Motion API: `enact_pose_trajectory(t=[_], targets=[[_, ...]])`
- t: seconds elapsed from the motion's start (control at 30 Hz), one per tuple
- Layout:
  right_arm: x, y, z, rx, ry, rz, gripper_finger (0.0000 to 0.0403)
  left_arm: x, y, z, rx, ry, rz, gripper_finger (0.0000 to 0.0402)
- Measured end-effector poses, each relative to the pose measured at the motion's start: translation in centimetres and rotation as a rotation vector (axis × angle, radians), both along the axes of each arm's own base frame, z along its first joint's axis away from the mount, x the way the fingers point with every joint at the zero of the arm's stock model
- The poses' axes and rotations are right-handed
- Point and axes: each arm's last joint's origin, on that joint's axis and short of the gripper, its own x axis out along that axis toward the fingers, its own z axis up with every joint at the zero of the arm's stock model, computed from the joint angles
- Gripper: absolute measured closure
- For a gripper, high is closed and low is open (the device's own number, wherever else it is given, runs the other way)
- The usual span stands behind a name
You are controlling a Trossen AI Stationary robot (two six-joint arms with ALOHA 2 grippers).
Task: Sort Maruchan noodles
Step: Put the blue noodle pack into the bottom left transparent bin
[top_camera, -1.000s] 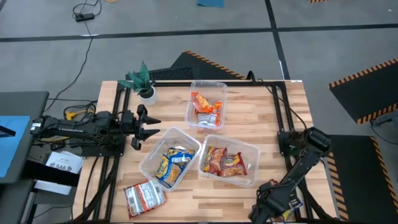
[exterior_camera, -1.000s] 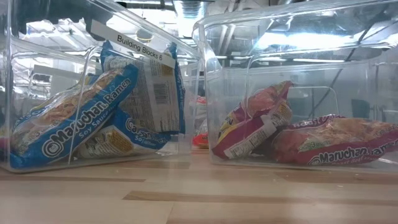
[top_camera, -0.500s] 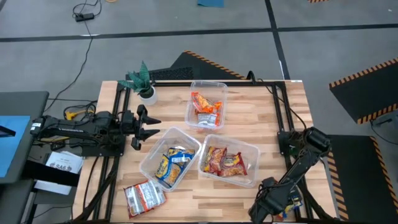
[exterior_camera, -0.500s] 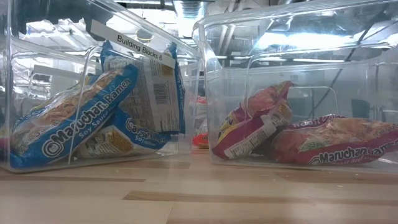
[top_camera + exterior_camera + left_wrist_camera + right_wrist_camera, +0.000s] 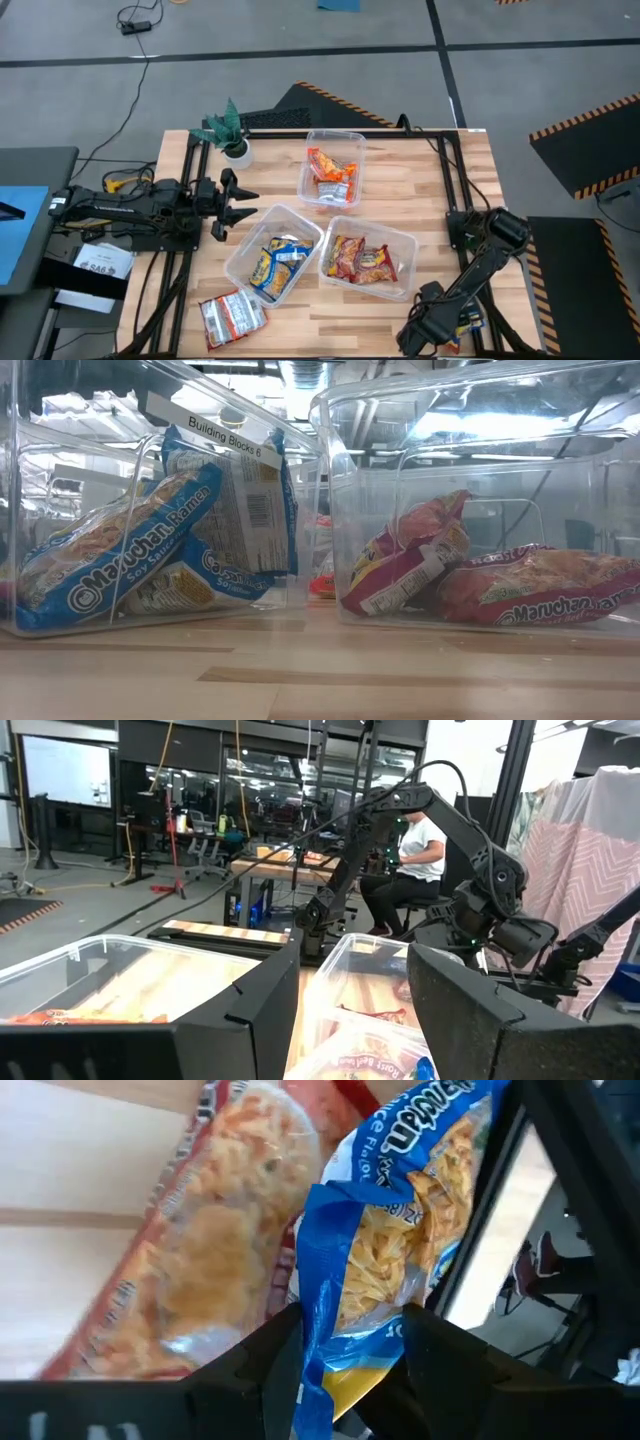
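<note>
High view shows the wooden worktop (image 5: 440,200) with three clear tubs at its centre. The upper tub (image 5: 333,168) holds orange Maruchan packets (image 5: 330,172). The lower-left tub (image 5: 272,258) holds yellow-and-blue packets (image 5: 272,262), and the lower-right tub (image 5: 368,258) holds red packets (image 5: 362,260). A silver-and-red packet (image 5: 232,315) lies loose on the worktop at the lower left of the frame, just beside the lower-left tub. A small green potted plant (image 5: 230,132) stands at the worktop's upper left corner.

The left claw (image 5: 238,203) hangs at the left edge of the worktop with its fingers spread and nothing between them. The right claw (image 5: 432,325) sits low at the lower right of the frame, over the worktop near its front right corner. Its wrist view shows its fingers part open around a yellow-and-blue packet (image 5: 395,1250), with an orange packet (image 5: 215,1240) lying on the wood just beside it.
</note>
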Motion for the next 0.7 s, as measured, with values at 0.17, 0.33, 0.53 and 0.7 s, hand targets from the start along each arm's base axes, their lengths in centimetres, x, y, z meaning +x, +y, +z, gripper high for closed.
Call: enact_pose_trajectory(t=[0.17,0.33,0.53,0.7], targets=[[0.23,0.10,-0.85,0.009,0.014,0.038,0.0211,0.00,0.00,-0.02,0.000,0.002,0.000,0.0227],[0.22,-0.06,-0.83,0.000,0.019,0.042,0.0243,0.02,0.00,-0.07,0.000,0.007,0.000,0.0227],[0.15,-0.13,-0.70,0.013,0.026,0.065,0.0359,0.02,0.00,-0.08,0.000,0.008,0.000,0.0227],[0.20,-0.23,-0.63,0.040,0.030,0.096,0.0391,0.02,0.00,-0.08,0.000,0.008,0.000,0.0227]])
